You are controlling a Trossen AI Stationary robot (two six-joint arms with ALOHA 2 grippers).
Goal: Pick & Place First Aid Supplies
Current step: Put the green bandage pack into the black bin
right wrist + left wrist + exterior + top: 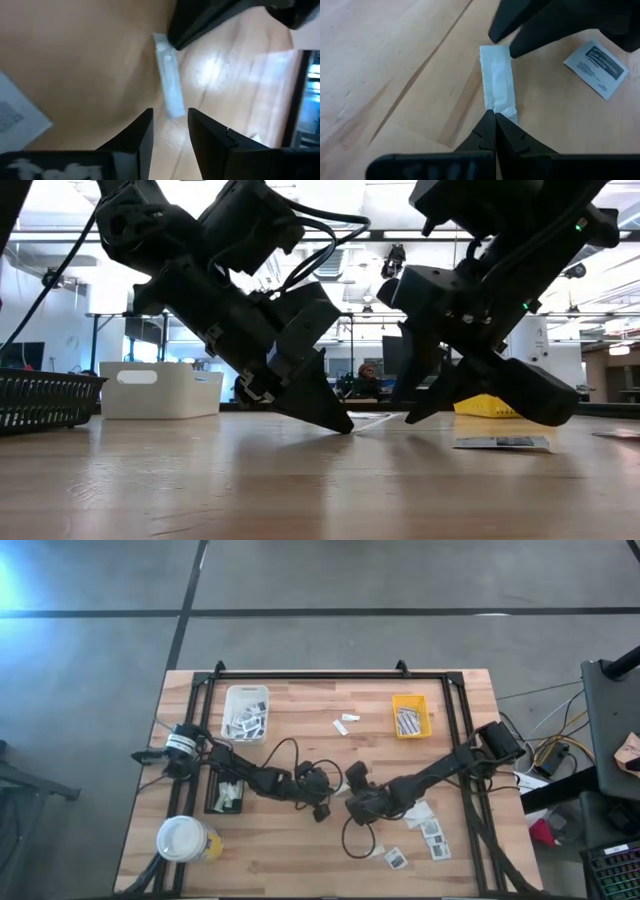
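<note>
Strip (pixel 497 82) — between both tools' tips

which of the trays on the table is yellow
The small yellow tray at the table's far right side, holding grey pieces. The white tray sits far left; the black tray lies nearer, by the cup.

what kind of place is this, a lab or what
Likely a robotics lab or open workshop: a wooden table on a bare concrete floor, sorting trays like the white tray, and further desks with a seated person behind.

Strip (pixel 497 82) held in left pincer's tips mid-centre, reaching toward right pincer (pixel 170 125) (tips facing); packet (pixel 595 69) beside.
</note>
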